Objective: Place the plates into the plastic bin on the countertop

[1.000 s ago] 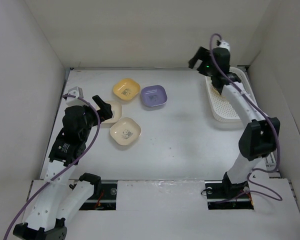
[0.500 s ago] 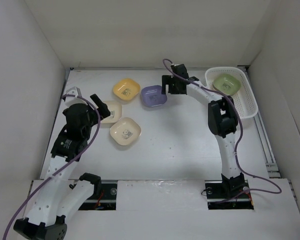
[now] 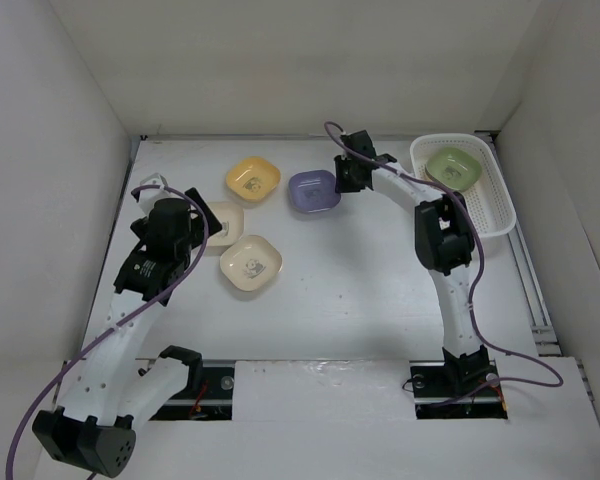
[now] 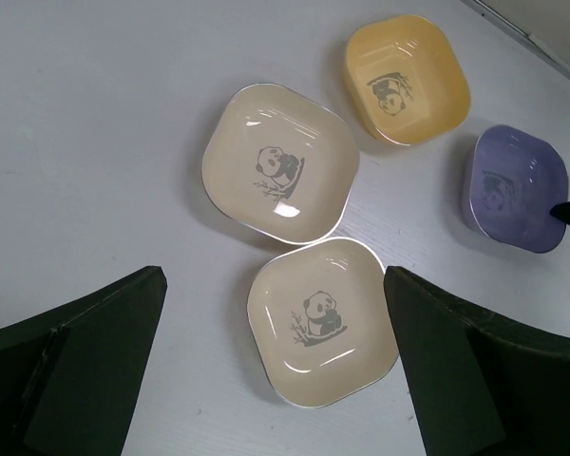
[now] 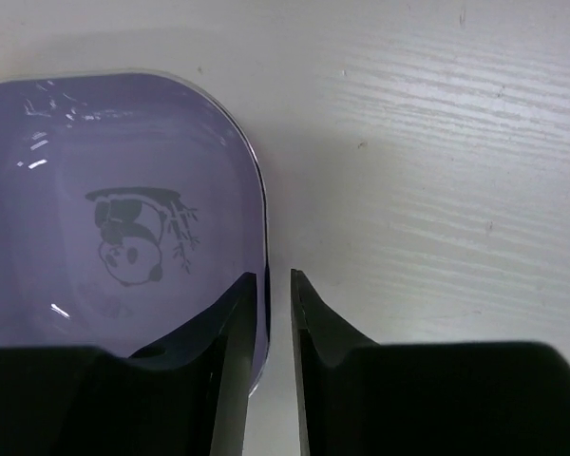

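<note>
My right gripper (image 3: 342, 182) (image 5: 273, 275) straddles the right rim of the purple plate (image 3: 315, 190) (image 5: 114, 209), one finger inside and one outside. Its jaws are drawn narrow, and a thin strip of table still shows between the rim and the outer finger. The left gripper (image 3: 202, 215) (image 4: 273, 273) hangs wide open above two cream plates (image 4: 321, 321) (image 4: 280, 163). A yellow plate (image 3: 253, 178) (image 4: 407, 79) lies behind them. One green plate (image 3: 454, 166) rests in the white plastic bin (image 3: 495, 215) at the back right of the countertop (image 3: 360, 280).
White walls close in the table on the left, back and right. The bin sits tight against the right wall. The right arm's forearm (image 3: 400, 185) stretches from the bin's side across to the purple plate.
The right arm swung from over the bin to the purple plate and its jaws narrowed around the rim. The plate slid slightly right. The left arm shifted a little over the cream plates.
</note>
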Controlling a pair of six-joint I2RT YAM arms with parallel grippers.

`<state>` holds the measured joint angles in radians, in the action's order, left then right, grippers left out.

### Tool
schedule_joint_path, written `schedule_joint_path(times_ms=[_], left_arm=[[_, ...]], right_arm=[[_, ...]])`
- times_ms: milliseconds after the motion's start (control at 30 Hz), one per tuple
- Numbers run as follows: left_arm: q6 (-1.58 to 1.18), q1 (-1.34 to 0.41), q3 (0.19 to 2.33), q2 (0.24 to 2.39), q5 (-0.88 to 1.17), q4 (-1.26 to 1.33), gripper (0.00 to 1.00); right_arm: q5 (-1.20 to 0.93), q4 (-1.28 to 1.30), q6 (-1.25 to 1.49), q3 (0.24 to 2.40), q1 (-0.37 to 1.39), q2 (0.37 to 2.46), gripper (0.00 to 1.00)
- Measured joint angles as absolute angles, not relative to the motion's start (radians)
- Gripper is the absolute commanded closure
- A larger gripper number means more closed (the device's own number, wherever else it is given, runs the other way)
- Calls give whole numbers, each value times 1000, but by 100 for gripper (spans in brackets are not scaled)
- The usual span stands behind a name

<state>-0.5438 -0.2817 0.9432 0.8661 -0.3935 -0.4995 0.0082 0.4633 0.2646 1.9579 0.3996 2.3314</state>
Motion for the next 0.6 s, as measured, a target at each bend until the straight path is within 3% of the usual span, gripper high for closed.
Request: schedule_joint_path(times_ms=[200,267,300,467,600], left_arm=[[-544,-282,943,866,-397,-500,0],[-544,-282,943,865,-397,-500,0],[-544,-282,943,862,-397,-500,0],[-543,-282,943,849,-397,-500,0],[-543,-282,943,847,-397,-500,0]], right_arm=[[-1,465,265,1928,398,2331,68],[-11,464,262,1927,393,2331,94],[-18,464,262,1927,392,2331,100],[-24,452,274,1896,384,2308,100],[-22,443,289,1734,356,2151,100]])
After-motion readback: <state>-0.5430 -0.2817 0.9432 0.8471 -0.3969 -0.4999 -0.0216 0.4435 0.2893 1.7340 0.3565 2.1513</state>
